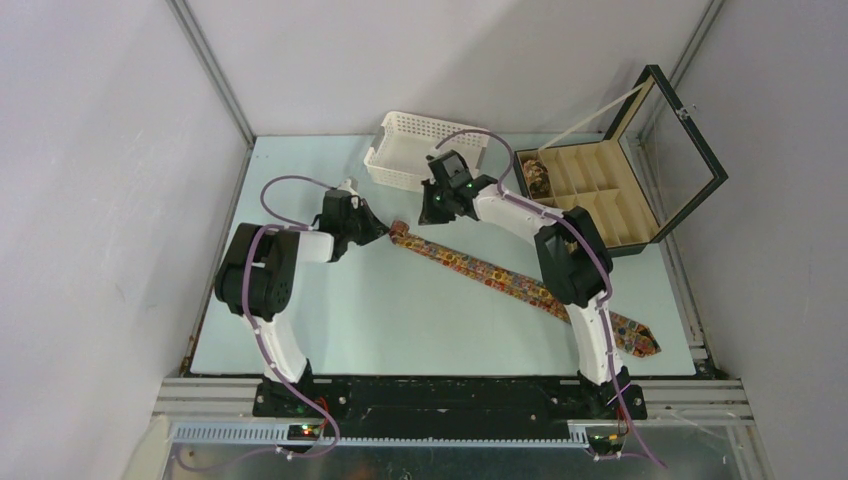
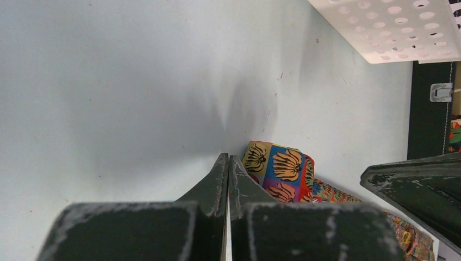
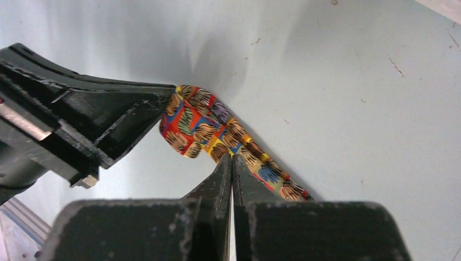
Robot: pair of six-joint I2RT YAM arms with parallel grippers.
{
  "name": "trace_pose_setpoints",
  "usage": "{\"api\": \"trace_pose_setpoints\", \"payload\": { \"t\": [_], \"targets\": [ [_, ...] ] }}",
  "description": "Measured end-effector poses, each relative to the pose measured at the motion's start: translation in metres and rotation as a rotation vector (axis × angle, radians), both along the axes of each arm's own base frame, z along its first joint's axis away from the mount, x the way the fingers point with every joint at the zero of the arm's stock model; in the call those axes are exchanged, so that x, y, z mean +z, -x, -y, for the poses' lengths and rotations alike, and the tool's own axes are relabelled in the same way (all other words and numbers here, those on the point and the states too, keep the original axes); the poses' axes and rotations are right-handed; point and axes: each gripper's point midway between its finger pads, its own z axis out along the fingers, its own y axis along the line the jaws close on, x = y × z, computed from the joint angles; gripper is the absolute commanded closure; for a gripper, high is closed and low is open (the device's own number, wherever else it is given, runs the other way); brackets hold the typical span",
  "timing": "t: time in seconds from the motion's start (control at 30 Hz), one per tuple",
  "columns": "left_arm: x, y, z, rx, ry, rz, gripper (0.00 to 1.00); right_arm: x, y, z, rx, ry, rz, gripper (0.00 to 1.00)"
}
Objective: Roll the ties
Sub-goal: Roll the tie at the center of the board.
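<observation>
One tie [image 1: 500, 275] lies as a flat multicoloured strip, running diagonally from the table's middle to the near right, where my right arm hides part of it. Its narrow end [image 2: 280, 171] is folded over on itself. My left gripper [image 1: 380, 228] is shut and empty, its tips [image 2: 228, 159] just left of that folded end. My right gripper [image 1: 428, 213] is also shut with nothing between the fingers, its tips [image 3: 232, 157] over bare table just behind the tie, right of the fold. A coiled tie [image 1: 537, 178] sits in a compartment of the box.
A white perforated basket [image 1: 420, 150] stands upright at the back centre, just behind the right wrist. The black compartmented box [image 1: 600, 195] stands open at the back right, lid up. Grey walls enclose the table on both sides.
</observation>
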Motion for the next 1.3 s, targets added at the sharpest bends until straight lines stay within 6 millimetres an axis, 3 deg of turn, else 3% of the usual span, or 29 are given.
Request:
{"api": "trace_pose_setpoints", "payload": {
  "t": [0.37, 0.73, 1.3],
  "targets": [
    [0.000, 0.000, 0.000, -0.004, -0.005, 0.004, 1.00, 0.017, 0.003, -0.029, 0.094, -0.161, -0.015, 1.00],
    [0.002, -0.002, 0.000, -0.005, -0.004, 0.010, 1.00, -0.023, 0.008, -0.039, 0.112, -0.184, -0.104, 1.00],
    [0.003, -0.003, 0.000, -0.005, -0.004, 0.012, 1.00, -0.038, 0.008, -0.054, 0.120, -0.181, -0.123, 1.00]
  ]
}}
